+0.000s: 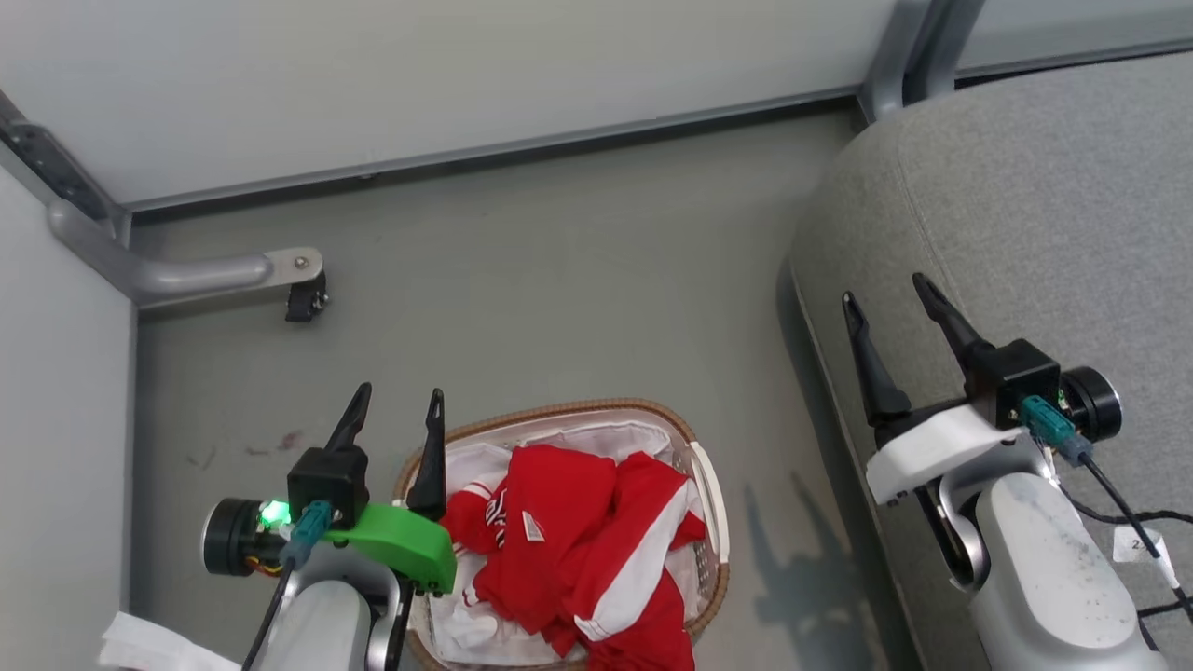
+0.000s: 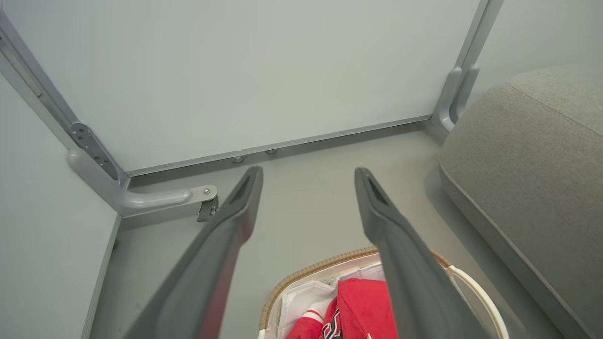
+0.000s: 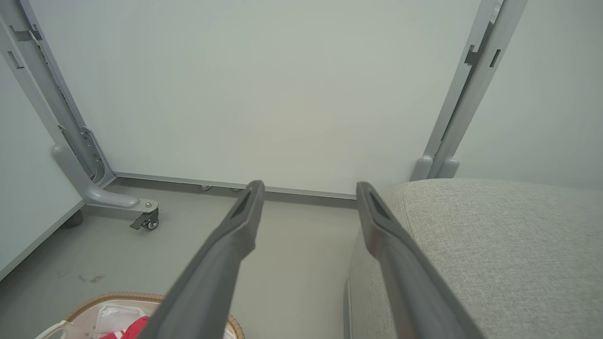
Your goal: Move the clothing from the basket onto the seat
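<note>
Currently: red-and-white clothing (image 1: 578, 540) heaped in basket (image 1: 559, 412) on floor (image 1: 559, 280), beside grey seat (image 1: 1025, 186); left tool (image 1: 400, 391) wide open, empty, at basket rim; right tool (image 1: 884, 289) wide open, empty, above seat edge.

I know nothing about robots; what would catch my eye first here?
The bright red clothing heaped in the basket on the floor, low in the head view. Then the big grey seat at the right, the open right gripper at its edge and the open left gripper by the basket's left edge.
</note>
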You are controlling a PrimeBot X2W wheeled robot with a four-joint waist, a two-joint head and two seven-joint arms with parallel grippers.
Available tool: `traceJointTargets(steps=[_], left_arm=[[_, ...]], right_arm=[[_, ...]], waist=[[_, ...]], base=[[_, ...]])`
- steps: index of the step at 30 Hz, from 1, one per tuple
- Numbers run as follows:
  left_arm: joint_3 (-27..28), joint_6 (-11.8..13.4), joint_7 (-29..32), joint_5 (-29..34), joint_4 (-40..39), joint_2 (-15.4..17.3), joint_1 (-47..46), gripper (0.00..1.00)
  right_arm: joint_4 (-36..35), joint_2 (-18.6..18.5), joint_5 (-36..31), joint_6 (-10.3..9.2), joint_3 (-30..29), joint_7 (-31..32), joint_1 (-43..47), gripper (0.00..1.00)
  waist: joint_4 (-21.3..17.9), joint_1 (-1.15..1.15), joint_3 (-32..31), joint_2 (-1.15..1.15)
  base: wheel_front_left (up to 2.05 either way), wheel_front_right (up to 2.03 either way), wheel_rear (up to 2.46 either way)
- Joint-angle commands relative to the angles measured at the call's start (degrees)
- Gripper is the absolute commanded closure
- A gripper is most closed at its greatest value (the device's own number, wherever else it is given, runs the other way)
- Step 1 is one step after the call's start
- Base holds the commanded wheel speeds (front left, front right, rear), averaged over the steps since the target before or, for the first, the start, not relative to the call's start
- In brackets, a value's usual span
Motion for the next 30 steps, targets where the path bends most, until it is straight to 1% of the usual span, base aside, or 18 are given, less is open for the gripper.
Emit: traceJointTargets(steps=[1, 6, 11, 15, 23, 27, 30], left_arm=[[-0.4, -0.2, 0.0, -0.3, 0.5, 0.2, -2.1, 0.00], [-1.3, -0.9, 0.0, -0.7, 3.2, 0.2, -6.0, 0.00], [-2.3, -1.7, 0.0, -1.5, 8.9, 0.2, -9.5, 0.00], [-2.6, -2.1, 0.0, -0.9, 13.4, 0.2, -12.4, 0.00], [-3.4, -3.1, 0.0, -1.8, 22.6, 0.2, -18.5, 0.00], [-3.2, -3.4, 0.0, -2.7, 27.0, 0.4, -21.3, 0.00], [-1.8, -3.5, 0.0, -4.9, 30.6, 0.7, -22.9, 0.00]], right_arm=[[-0.9, 0.1, 0.3, -0.06, 0.2, -0.1, -1.5, 0.00], [-3.2, 0.7, 0.6, -0.06, 0.7, -0.1, -4.5, 0.00], [-6.0, 1.4, 1.3, -0.06, 1.4, -0.1, -6.8, 0.00], [-7.9, 1.7, 1.4, -0.06, 2.1, -0.1, -8.4, 0.00], [-12.1, 1.9, 2.8, -0.06, 2.9, -0.1, -12.0, 0.00], [-14.8, 1.9, 4.0, -0.06, 4.1, -0.1, -13.2, 0.00], [-16.6, 1.9, 4.6, -0.06, 5.2, -0.1, -14.0, 0.00]], waist=[[-3.6, 0.00, 7.3, 0.00], [-5.5, 0.00, 12.3, 0.00], [-7.3, 0.00, 16.8, 0.00], [-8.4, 0.00, 20.0, 0.00], [-10.0, 0.00, 26.5, 0.00], [-10.7, 0.00, 29.4, 0.00], [-11.1, 0.00, 31.3, 0.00]], base=[[0.00, 0.00, 0.00], [0.00, 0.00, 0.00], [0.00, 0.00, 0.00], [0.00, 0.00, 0.00], [0.00, 0.00, 0.00], [0.00, 0.00, 0.00], [0.00, 0.00, 0.00]])
